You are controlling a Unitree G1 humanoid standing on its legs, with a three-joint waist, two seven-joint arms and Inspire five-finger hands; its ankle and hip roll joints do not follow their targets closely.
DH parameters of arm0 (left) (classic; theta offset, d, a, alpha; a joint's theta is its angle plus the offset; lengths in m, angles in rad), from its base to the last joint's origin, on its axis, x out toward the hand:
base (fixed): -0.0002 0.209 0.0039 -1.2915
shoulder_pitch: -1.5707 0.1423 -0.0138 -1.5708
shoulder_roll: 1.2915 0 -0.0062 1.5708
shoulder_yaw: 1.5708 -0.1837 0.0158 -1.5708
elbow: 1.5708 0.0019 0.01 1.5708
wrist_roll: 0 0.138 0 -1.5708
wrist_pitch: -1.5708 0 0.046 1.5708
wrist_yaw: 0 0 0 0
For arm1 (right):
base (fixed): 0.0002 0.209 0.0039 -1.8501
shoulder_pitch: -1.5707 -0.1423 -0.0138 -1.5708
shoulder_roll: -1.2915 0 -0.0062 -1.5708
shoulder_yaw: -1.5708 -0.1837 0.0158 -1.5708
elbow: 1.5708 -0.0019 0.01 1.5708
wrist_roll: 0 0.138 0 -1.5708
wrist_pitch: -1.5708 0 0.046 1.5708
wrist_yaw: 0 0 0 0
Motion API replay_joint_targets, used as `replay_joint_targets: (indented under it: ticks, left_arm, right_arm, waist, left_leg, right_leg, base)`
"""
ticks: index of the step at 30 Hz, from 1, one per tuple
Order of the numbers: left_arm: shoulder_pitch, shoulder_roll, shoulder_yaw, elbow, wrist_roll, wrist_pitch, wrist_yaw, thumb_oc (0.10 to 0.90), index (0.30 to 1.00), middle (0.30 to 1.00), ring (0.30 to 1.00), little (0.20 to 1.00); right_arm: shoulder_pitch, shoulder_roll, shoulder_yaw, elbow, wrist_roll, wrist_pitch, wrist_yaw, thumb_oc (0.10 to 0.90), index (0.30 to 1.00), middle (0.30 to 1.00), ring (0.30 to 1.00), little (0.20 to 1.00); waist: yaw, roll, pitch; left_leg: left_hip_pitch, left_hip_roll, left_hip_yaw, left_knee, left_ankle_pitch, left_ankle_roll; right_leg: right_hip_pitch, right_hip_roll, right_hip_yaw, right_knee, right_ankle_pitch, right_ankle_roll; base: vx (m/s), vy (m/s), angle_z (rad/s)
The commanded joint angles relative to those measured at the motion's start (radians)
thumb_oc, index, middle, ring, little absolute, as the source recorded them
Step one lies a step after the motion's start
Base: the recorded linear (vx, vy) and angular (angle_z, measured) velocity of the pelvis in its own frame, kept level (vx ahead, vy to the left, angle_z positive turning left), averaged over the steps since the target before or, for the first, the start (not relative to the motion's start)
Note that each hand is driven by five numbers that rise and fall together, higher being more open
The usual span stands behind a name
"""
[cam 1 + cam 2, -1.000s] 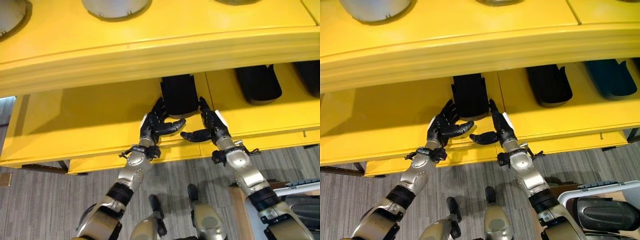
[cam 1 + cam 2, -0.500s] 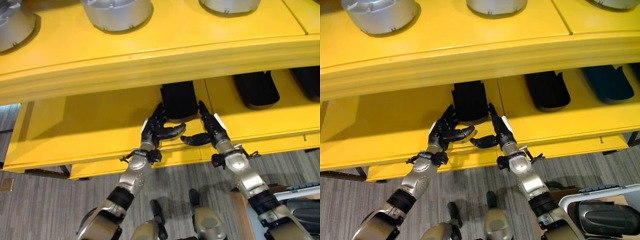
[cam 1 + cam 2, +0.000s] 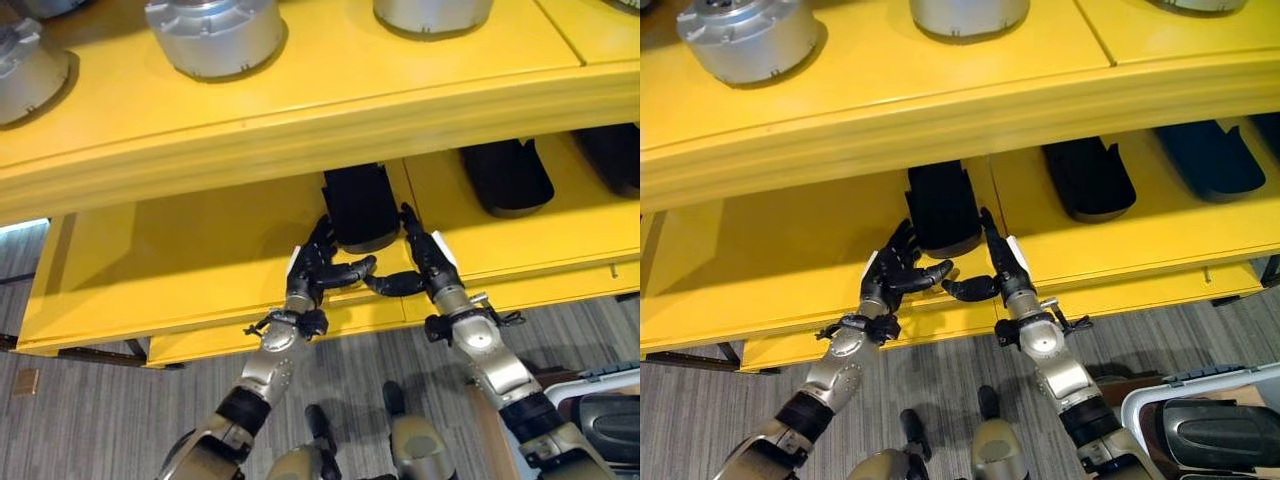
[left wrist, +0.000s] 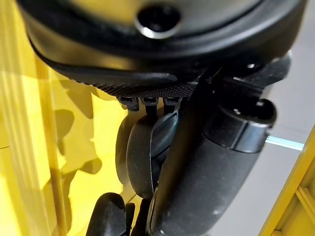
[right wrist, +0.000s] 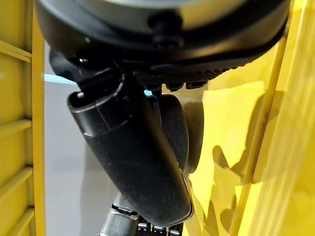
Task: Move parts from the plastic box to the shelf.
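A black moulded part (image 3: 360, 205) lies on the yellow lower shelf (image 3: 180, 260), its near end close to the shelf's front edge. My left hand (image 3: 318, 265) and right hand (image 3: 420, 260) flank that near end, one on each side. Both hands are open: straight fingers lie along the part's sides, and the two thumbs point toward each other just in front of it. In the left wrist view the left hand's thumb (image 4: 197, 167) stands over the yellow shelf, and the right wrist view shows the right hand's thumb (image 5: 133, 147) the same way.
Three more dark parts (image 3: 505, 175) (image 3: 1210, 160) lie further right on the lower shelf. Round silver parts (image 3: 213, 35) (image 3: 430, 12) stand on the upper shelf (image 3: 300, 100), which overhangs the lower one. The plastic box (image 3: 1210, 425) at lower right holds a black part.
The camera has tilted up, so more of the upper shelf shows. Both hands stay at the black part's near end, fingers still straight.
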State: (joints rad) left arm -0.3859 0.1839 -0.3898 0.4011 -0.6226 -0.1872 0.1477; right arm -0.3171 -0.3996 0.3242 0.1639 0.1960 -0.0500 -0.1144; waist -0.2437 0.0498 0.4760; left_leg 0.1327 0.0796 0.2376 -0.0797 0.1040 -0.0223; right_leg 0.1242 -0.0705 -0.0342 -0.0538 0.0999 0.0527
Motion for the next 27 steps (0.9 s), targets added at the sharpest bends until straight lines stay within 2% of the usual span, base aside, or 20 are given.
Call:
replay_joint_targets:
  ticks: [1, 11, 18, 24, 27]
  left_arm:
    - [-0.041, -0.074, -0.047, -0.099, 0.021, -0.092, -0.056, 0.900, 1.000, 1.000, 1.000, 1.000]
    - [-0.029, -0.060, -0.021, -0.115, 0.069, -0.115, 0.012, 0.900, 1.000, 1.000, 1.000, 1.000]
    - [-0.017, -0.041, 0.005, -0.108, 0.170, -0.118, 0.107, 0.900, 1.000, 1.000, 1.000, 1.000]
    - [-0.037, -0.019, 0.042, -0.090, 0.229, -0.106, 0.179, 0.900, 1.000, 1.000, 1.000, 1.000]
    - [-0.041, -0.008, 0.054, -0.068, 0.222, -0.100, 0.171, 0.900, 1.000, 1.000, 1.000, 1.000]
  right_arm:
    - [-0.016, 0.045, 0.017, -0.137, -0.019, -0.147, 0.034, 0.900, 1.000, 1.000, 1.000, 1.000]
    - [0.018, 0.034, 0.013, -0.130, -0.031, -0.135, 0.051, 0.900, 1.000, 1.000, 1.000, 1.000]
    - [0.043, 0.027, 0.011, -0.130, -0.027, -0.126, 0.066, 0.900, 1.000, 1.000, 1.000, 1.000]
    - [0.055, 0.013, 0.007, -0.125, -0.033, -0.112, 0.084, 0.900, 1.000, 1.000, 1.000, 1.000]
    - [0.061, -0.003, -0.002, -0.128, -0.032, -0.104, 0.095, 0.900, 1.000, 1.000, 1.000, 1.000]
  waist:
    - [0.015, 0.003, -0.174]
    - [0.014, 0.013, -0.188]
    - [0.018, 0.015, -0.192]
    - [0.012, 0.029, -0.194]
    - [0.006, 0.038, -0.194]
  left_leg:
    - [0.023, 0.031, 0.018, 0.075, -0.119, -0.021]
    - [0.041, 0.026, 0.017, 0.070, -0.116, -0.023]
    - [0.048, 0.026, 0.011, 0.075, -0.115, -0.024]
    - [0.051, 0.020, 0.009, 0.074, -0.109, -0.027]
    - [0.049, 0.017, 0.009, 0.078, -0.107, -0.029]
  right_leg:
    - [-0.055, 0.006, 0.051, 0.141, -0.153, 0.010]
    - [-0.035, -0.001, 0.046, 0.137, -0.154, 0.013]
    - [-0.026, -0.005, 0.037, 0.141, -0.158, 0.013]
    - [-0.025, -0.011, 0.036, 0.146, -0.160, 0.014]
    - [-0.028, -0.014, 0.037, 0.150, -0.162, 0.015]
  base:
    - [0.03, 0.011, -0.03]
    - [0.02, 0.008, 0.00]
    - [0.03, 0.008, 0.01]
    - [0.03, 0.041, 0.00]
    - [0.04, 0.066, 0.03]
